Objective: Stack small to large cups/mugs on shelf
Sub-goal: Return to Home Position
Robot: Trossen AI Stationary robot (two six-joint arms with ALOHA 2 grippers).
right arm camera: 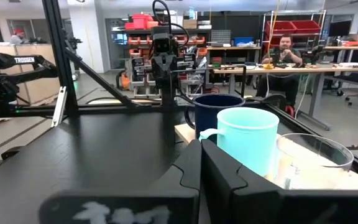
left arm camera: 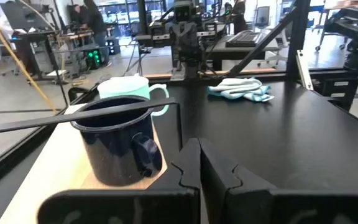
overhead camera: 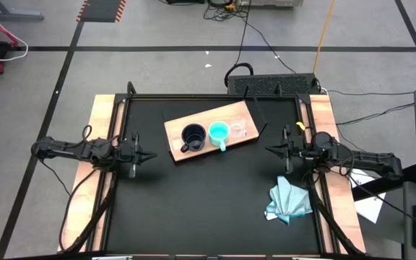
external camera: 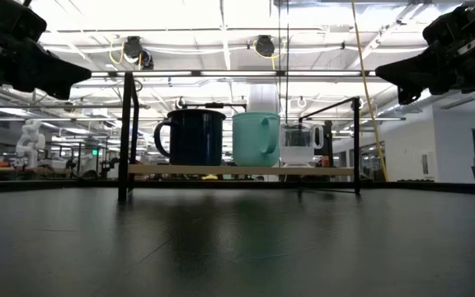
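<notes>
Closest up: left end effector [left arm camera: 197, 142] & right end effector [right arm camera: 201, 143], fingers pressed together, nothing held, each by its own side edge of the surface [overhead camera: 208, 209].
Wooden shelf [overhead camera: 175, 149] sits mid-width toward the far edge, long axis approx. side to side, slightly skewed. On it, a row of upright cups: black mug [overhead camera: 192, 136] nearest left arm, turquoise mug [overhead camera: 218, 132] in the middle, glass cup [overhead camera: 237, 129] nearest right arm. Both end effectors point inward at the row but are well apart from it, so pulling back to rest looks unobstructed. A cloth [overhead camera: 289, 201] lies by the right edge, apart from the shelf.
</notes>
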